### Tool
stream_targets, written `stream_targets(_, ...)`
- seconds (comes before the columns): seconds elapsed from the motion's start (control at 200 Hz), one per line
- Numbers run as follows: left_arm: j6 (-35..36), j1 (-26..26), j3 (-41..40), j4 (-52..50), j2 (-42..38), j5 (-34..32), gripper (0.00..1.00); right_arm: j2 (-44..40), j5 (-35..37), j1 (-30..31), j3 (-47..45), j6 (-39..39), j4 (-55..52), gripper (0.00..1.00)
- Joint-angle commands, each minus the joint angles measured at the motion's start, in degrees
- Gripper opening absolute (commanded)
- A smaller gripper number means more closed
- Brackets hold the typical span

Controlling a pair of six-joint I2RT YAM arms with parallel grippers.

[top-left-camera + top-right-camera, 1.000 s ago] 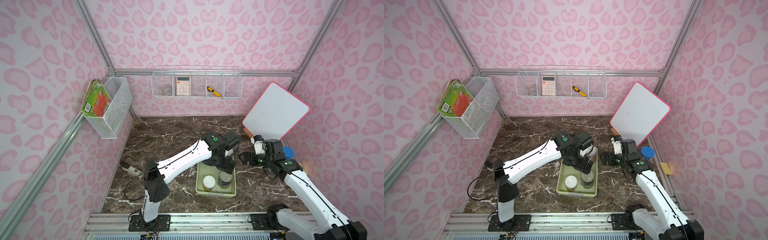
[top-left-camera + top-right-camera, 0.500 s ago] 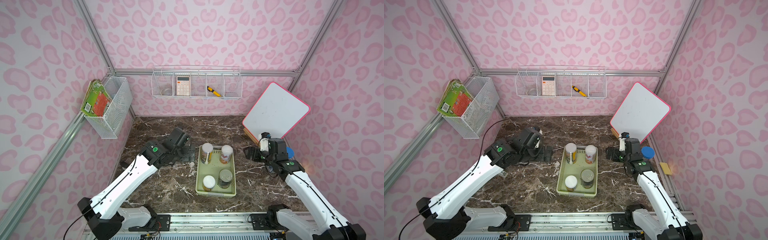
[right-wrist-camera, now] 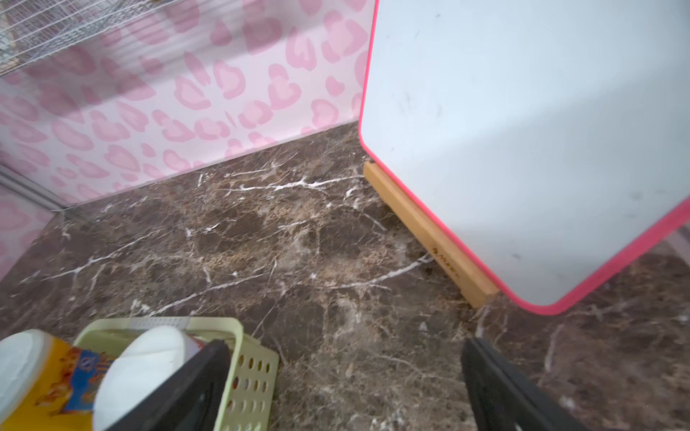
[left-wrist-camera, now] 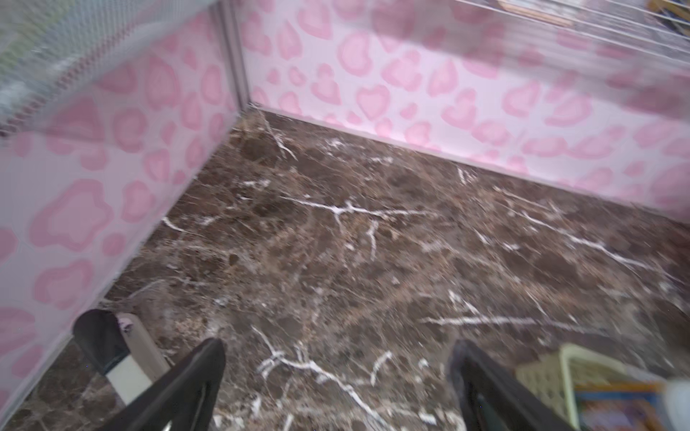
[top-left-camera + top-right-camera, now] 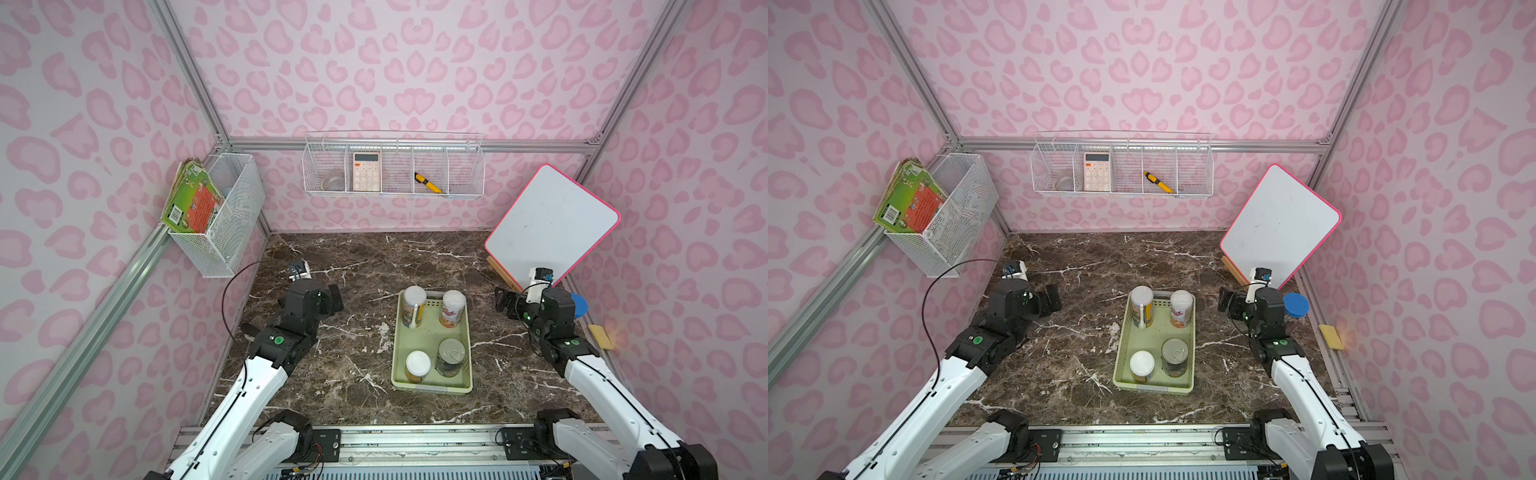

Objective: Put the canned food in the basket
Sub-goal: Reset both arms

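The left end effector (image 5: 330,296) stands wide open and empty. The left wrist view shows only bare brown counter (image 4: 336,231) between its two black fingers (image 4: 194,377). A second ago this arm stretched across the basket and covered its far end. Half a second ago it had already swung clear, and now it is folded back at the left edge of the counter, near the wall and well apart from the basket.

The right end effector (image 5: 505,301) is also fully open and holds nothing. It hovers well above the counter, just beside the basket's far right corner, much where it was a second ago. In the right wrist view one finger (image 3: 194,377) overlaps the basket's perforated wall, but I cannot tell whether it touches.

The pale green basket (image 5: 431,387) sits at the middle of the counter. All four cans stand upright inside it:
- The yellow-labelled can (image 5: 413,306) and the red-labelled can (image 5: 452,308) are at the far end.
- The white-lidded can (image 5: 417,365) and the dark can (image 5: 452,356) with its pull-tab top are at the near end.

No can is left on the counter outside it. The blue-lidded jar (image 5: 579,305) behind the right arm is not canned food and stays out.

With both arms drawn off and every can inside, I judge the task finished. The left arm's pull-back looks like a return to rest rather than a reach for anything more.
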Motion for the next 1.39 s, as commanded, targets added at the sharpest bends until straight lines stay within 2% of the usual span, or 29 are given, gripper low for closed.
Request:
stream_targets(0.0,4.87,4.17,-3.72,14.23,2.06,-0.65,0.99,-1.14,8.98,0.03,-3.88,-4.64,12.57,1.00)
stream_targets(0.105,7.43,7.66,-7.60,20.21,6.11,0.10,0.99,-3.62,12.15,0.03,-13.04,-10.87,29.46,1.00)
stream_targets(0.145,8.68,8.22,-9.00,21.87,7.62,1.74,0.99,-4.06,13.80,0.03,-17.51,-13.22,38.39,1.00)
stream_targets(0.165,8.79,8.25,-10.09,23.28,8.68,1.81,0.99,-3.82,14.66,0.03,-20.88,-15.47,46.10,1.00)
stream_targets(0.21,11.53,8.28,-12.37,27.14,10.10,1.41,0.99,-2.44,15.47,0.03,-24.82,-18.45,54.22,1.00)
stream_targets(0.285,14.66,8.67,-16.21,35.60,12.64,0.97,0.99,0.25,14.63,-0.35,-25.10,-21.02,53.95,1.00)
stream_targets(0.34,15.48,9.30,-18.02,40.39,14.37,2.11,0.99,2.10,14.87,-0.48,-23.91,-19.12,50.16,1.00)
stream_targets(0.38,15.42,9.78,-18.97,44.10,15.71,3.61,0.99,4.19,14.68,-0.93,-24.17,-18.44,51.20,1.00)
stream_targets(0.555,17.59,10.12,-21.50,55.39,23.59,4.07,0.99,16.96,14.05,-1.21,-30.61,-18.60,76.64,1.00)
stream_targets(0.61,17.09,10.29,-21.46,56.49,25.80,4.19,0.99,20.58,14.21,-0.97,-30.96,-20.70,82.61,1.00)
stream_targets(0.705,17.95,10.31,-21.19,59.00,29.99,5.74,0.99,22.00,16.61,-0.42,-29.98,-22.21,82.44,1.00)
stream_targets(0.785,17.85,10.29,-22.20,64.82,33.80,3.42,0.99,24.33,16.07,-0.74,-29.19,-22.69,82.84,1.00)
stream_targets(0.925,17.95,10.35,-22.64,66.15,34.11,3.63,0.99,33.15,15.89,-1.44,-28.46,-22.27,90.48,1.00)
stream_targets(0.995,17.70,10.62,-22.50,65.27,33.70,4.32,0.99,39.59,16.59,-1.41,-27.71,-23.08,98.04,1.00)
stream_targets(1.075,17.86,10.72,-23.23,66.42,33.65,5.24,0.99,34.61,17.23,-1.00,-25.45,-22.53,86.15,1.00)
stream_targets(1.13,17.86,10.81,-23.26,66.43,33.62,5.31,0.99,33.66,17.22,-1.41,-23.82,-21.91,81.86,1.00)
stream_targets(1.255,18.14,10.85,-24.82,69.42,33.62,6.10,0.99,37.32,18.18,-1.32,-24.00,-22.61,88.27,1.00)
stream_targets(1.385,18.13,10.82,-26.06,71.60,33.82,6.44,0.99,36.84,18.74,-1.15,-23.34,-22.44,86.20,1.00)
